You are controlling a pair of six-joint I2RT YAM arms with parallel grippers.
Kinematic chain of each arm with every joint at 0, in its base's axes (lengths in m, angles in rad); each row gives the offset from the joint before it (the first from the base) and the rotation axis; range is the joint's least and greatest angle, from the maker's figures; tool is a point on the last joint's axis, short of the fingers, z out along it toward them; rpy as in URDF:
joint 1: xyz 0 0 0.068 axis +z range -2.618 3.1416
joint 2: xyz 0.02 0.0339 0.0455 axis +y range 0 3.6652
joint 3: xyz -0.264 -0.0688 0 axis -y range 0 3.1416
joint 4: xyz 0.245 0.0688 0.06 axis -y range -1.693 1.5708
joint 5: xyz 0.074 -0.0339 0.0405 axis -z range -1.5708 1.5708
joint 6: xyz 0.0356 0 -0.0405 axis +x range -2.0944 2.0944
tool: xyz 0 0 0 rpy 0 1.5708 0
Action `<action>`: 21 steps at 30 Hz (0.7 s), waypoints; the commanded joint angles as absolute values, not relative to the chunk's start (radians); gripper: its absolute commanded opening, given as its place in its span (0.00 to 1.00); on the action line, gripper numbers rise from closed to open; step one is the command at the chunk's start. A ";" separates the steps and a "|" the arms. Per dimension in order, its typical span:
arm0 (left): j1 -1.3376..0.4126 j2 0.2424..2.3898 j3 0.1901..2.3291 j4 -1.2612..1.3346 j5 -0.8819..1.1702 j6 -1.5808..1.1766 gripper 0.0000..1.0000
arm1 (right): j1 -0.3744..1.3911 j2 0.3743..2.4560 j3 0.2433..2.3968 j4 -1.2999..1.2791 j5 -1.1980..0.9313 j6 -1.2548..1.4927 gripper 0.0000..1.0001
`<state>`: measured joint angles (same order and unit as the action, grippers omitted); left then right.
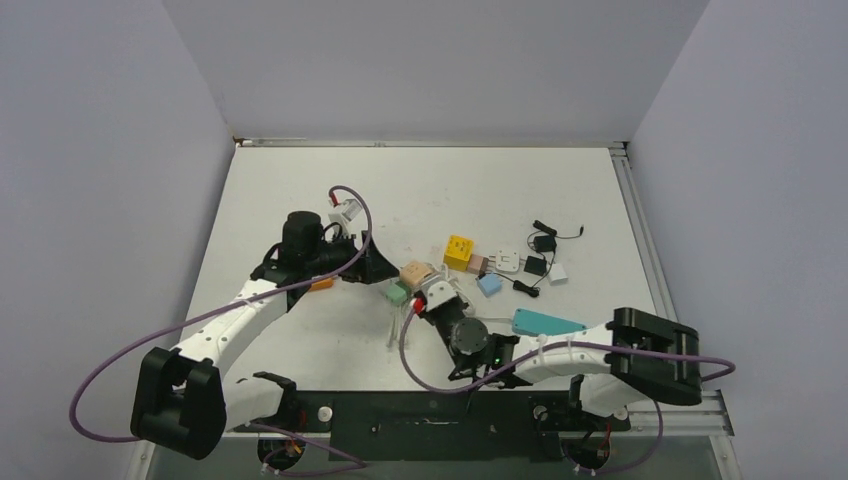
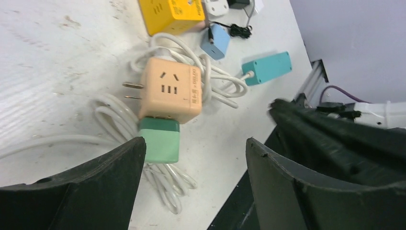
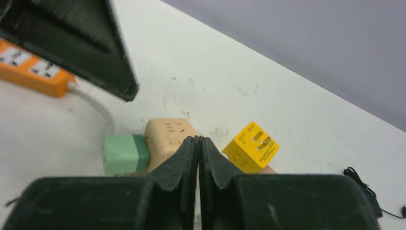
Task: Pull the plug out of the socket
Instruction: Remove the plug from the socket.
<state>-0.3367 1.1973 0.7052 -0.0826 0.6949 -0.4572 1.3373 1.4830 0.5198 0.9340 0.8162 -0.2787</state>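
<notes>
green plug (image 2: 161, 139) against peach socket cube (image 2: 169, 91)

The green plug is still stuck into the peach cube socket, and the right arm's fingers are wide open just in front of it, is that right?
Not quite. The green plug is still seated in the peach cube socket, but the right arm's fingers are pressed shut, not wide open. The right wrist view shows it.

From my right wrist view, the closed right gripper (image 3: 197, 143) hides the front of the peach socket cube (image 3: 166, 135); the orange power strip (image 3: 28, 72) is cut off.
</notes>
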 commanded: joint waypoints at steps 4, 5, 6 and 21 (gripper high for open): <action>-0.313 1.151 0.724 -0.126 0.586 -0.398 0.73 | 1.097 1.271 0.475 0.755 0.418 0.039 0.05; -0.309 1.155 0.725 -0.128 0.579 -0.398 0.73 | 1.064 1.272 0.492 0.708 0.358 0.076 0.07; -0.307 1.156 0.727 -0.133 0.566 -0.399 0.73 | 1.036 1.273 0.502 0.680 0.311 0.108 0.12; -0.198 1.052 0.736 -0.219 0.392 -0.386 0.74 | 0.910 1.515 0.863 0.238 0.016 0.243 0.83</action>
